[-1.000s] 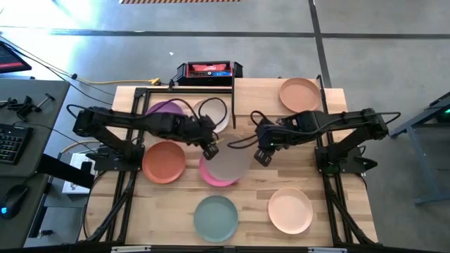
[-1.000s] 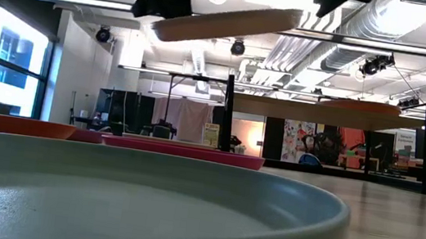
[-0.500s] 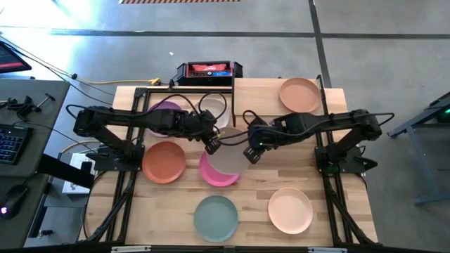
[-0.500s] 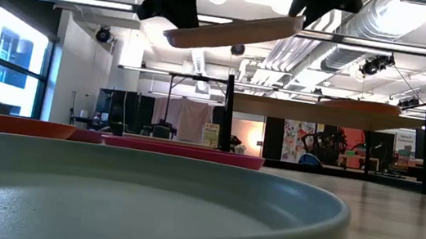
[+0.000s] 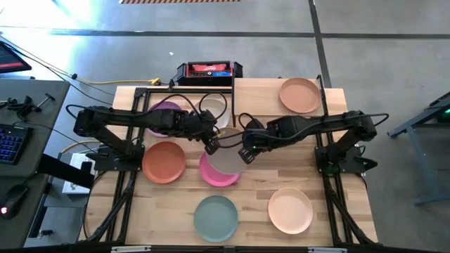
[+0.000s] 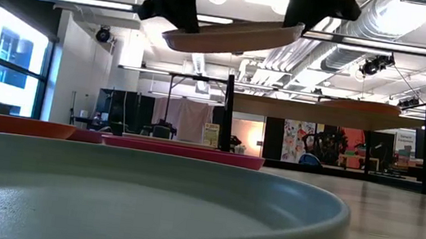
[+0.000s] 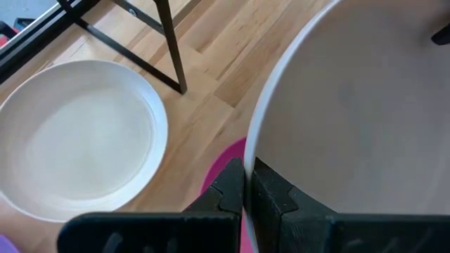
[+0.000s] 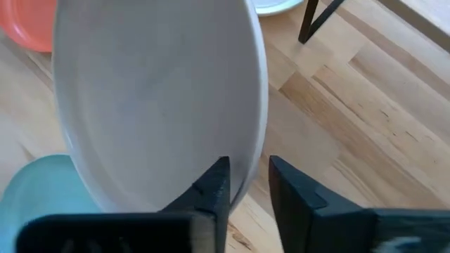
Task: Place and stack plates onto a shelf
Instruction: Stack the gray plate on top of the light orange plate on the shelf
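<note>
Grey-beige plate (image 5: 226, 159) between left pincer (image 5: 211, 148), right pincer (image 5: 245, 153)

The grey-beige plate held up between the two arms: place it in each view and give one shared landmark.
High view: grey-beige plate at table centre, over the pink plate.
Low view: aloft near the top, tilted.
Left wrist view: fills the right side, left gripper shut on its rim.
Right wrist view: fills the upper left; right gripper straddles its rim, fingers apart.
Shared landmark: the pink plate beneath it, absent only from the right wrist view.

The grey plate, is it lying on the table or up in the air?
Up in the air: the grey plate hangs above the table, left gripper gripping its rim.
</note>
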